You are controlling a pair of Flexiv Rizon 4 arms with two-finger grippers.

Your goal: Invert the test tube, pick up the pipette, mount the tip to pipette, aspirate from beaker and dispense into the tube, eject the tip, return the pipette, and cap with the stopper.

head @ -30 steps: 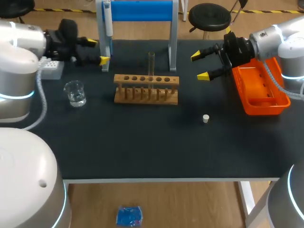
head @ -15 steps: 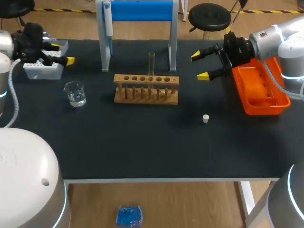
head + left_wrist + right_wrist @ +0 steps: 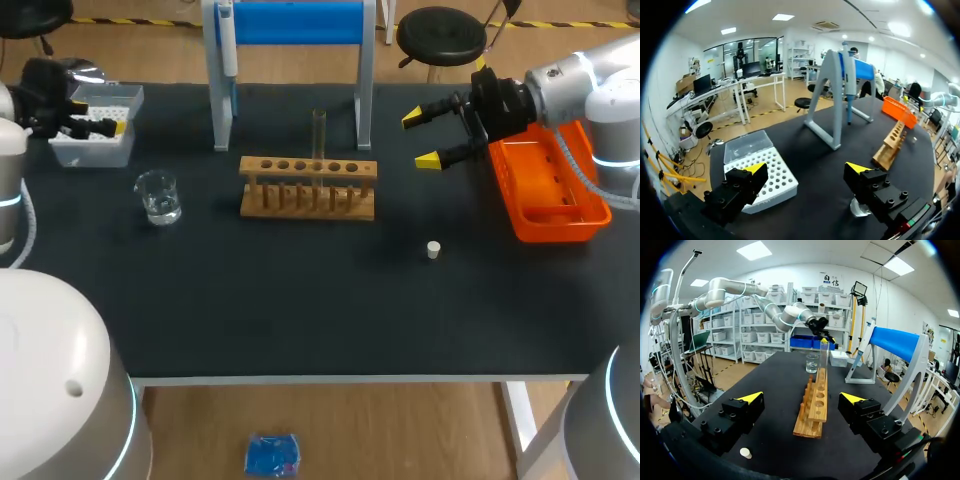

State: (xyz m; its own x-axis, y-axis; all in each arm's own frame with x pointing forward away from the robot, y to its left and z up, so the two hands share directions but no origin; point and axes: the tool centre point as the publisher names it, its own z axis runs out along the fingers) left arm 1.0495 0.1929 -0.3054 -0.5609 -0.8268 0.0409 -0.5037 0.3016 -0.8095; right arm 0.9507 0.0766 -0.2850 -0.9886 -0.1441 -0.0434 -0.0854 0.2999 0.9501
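A clear test tube stands upright in the wooden rack at mid-table. The pipette hangs on the blue-topped stand behind it. My left gripper is open at the far left, over the white tip box; the left wrist view shows its open gripper with the tip box under one finger. A glass beaker sits in front of the box. The white stopper lies right of the rack. My right gripper hangs open, empty, facing the rack and tube.
An orange bin stands at the table's right edge, under my right arm. In the right wrist view the stopper lies below one finger, and the beaker stands beyond the rack.
My left arm has drawn back leftward from the stand's left leg to the tip box at the table's far left. The right arm has not moved.
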